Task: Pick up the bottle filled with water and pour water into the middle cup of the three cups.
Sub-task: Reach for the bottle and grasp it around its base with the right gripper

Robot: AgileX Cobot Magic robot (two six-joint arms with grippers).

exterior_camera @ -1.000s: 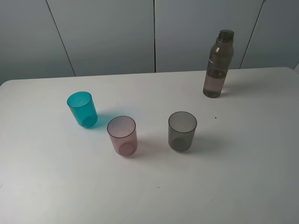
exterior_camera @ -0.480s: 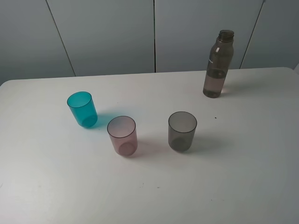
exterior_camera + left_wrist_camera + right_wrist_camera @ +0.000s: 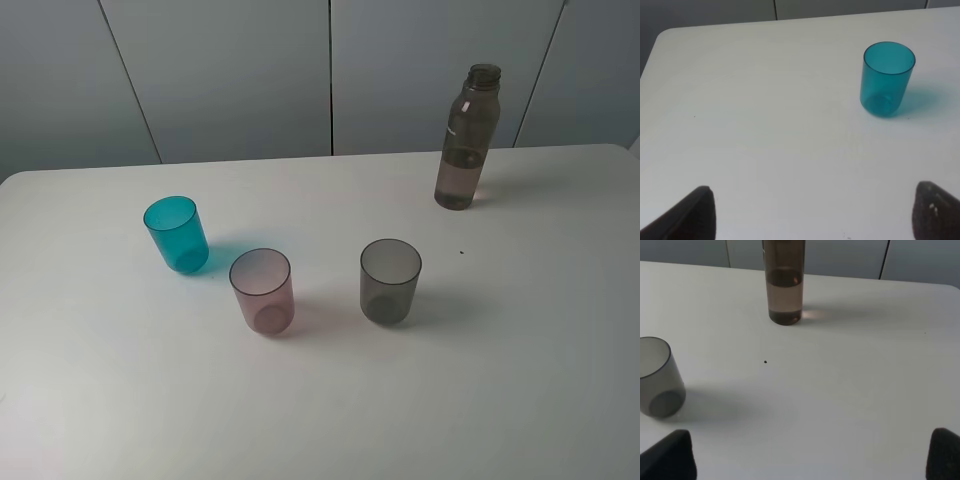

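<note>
Bottle [image 3: 466,140]: is standing upright toward the far right of the worktop [image 3: 520,360], well apart from every cup. We are seeing a tall, slim cylinder of smoky grey-brown translucent plastic, narrowing to a threaded neck with no cap. Liquid is sitting in its lower part, and nothing is touching it.
Middle cup [image 3: 263,291]: is standing mouth-up between its two neighbours and apart from both. It is a pale pink translucent tumbler, plain, smooth-walled and handleless.
Teal cup [image 3: 177,235]: is standing to the left of the pink one and slightly farther back, the same tumbler shape in a glossy see-through blue-green.
Grey cup [image 3: 390,281]: is standing to the right of the pink one, in smoky, dim, translucent plastic.
Worktop: is showing a matte white, smooth surface with a rounded corner; a tiny dark speck is lying between the grey cup and the bottle.
Left fingers [image 3: 692,217]: we are seeing only two dark, dull tips, spread wide and grasping nothing, with the teal cup ahead.
Right fingers [image 3: 670,455]: are likewise spread wide and released, dark and matte, with the bottle ahead.
</note>
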